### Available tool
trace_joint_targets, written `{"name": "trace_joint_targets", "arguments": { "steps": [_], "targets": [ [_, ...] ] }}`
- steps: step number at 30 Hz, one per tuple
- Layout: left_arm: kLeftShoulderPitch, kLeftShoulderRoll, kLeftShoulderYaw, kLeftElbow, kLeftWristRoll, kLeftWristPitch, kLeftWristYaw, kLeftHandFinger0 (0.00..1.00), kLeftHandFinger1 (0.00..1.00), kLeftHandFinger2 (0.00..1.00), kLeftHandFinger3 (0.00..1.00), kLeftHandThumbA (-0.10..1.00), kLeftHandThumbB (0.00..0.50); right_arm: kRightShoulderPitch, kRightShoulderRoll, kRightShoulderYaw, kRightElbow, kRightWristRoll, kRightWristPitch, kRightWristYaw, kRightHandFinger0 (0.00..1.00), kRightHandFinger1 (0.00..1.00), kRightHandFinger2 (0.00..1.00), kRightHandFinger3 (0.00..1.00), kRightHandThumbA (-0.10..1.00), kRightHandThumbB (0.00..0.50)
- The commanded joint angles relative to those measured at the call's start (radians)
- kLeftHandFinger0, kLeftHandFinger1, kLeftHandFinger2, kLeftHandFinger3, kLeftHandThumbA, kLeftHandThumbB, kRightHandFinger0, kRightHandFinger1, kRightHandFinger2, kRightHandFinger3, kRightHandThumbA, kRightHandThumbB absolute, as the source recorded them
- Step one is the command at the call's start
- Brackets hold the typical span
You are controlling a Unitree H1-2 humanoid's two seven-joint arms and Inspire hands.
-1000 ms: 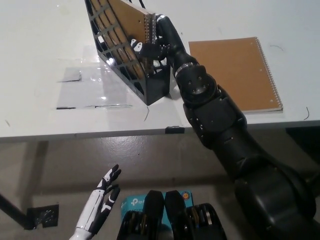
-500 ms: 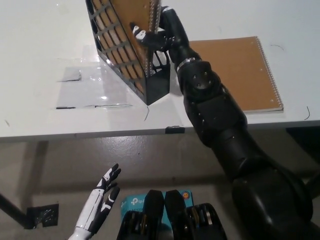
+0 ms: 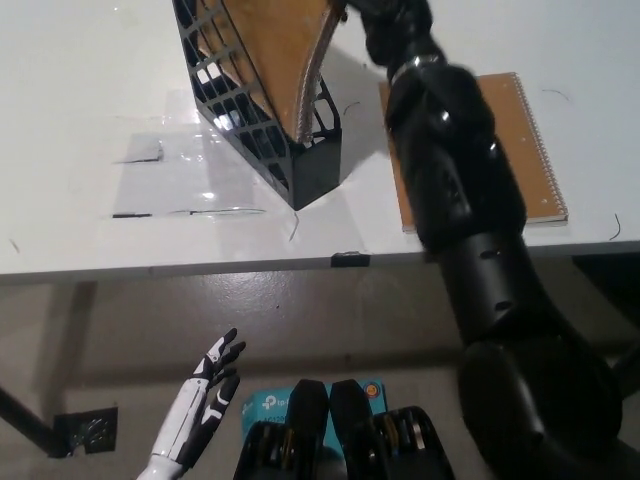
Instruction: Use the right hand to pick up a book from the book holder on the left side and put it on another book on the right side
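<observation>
A black mesh book holder stands on the white table, left of centre. A brown spiral-bound book rises out of it, tilted, with its lower corner still inside the holder. My black right hand is at the picture's top edge, shut on the book's upper spiral edge; part of the hand is cut off. A second brown spiral book lies flat on the table to the right, its left part hidden by my right arm. My white left hand rests low at the lower left, below the table, fingers apart.
A clear plastic sheet lies taped to the table left of the holder. The table's front edge runs across the middle. On the floor below sit a blue box and a black bracket.
My right hand has lifted the book up and to the right, partly out of the holder, and my arm has swung over the flat book. The left hand has not moved.
</observation>
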Motion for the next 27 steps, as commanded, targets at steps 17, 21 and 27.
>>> {"name": "trace_joint_targets", "arguments": {
  "steps": [17,21,27],
  "targets": [
    [-0.004,0.009,0.0,-0.014,-0.008,-0.038,0.008,0.91,0.96,0.97,1.0,1.0,0.107,-0.166,-0.122,-0.06,-0.244,0.199,0.227,0.026,0.0,0.34,0.76,0.84,-0.1,0.081],
    [0.003,0.008,0.001,-0.013,-0.009,-0.04,0.011,0.9,0.97,0.99,1.0,1.0,0.1,-0.133,-0.174,-0.068,-0.24,0.211,0.248,0.046,0.0,0.37,0.78,0.88,-0.1,0.07],
    [0.006,0.013,0.002,-0.011,-0.01,-0.042,0.008,0.91,0.97,0.99,1.0,1.0,0.104,-0.097,-0.259,-0.079,-0.21,0.205,0.276,0.043,0.0,0.38,0.77,0.93,-0.1,0.056]
  ]
}}
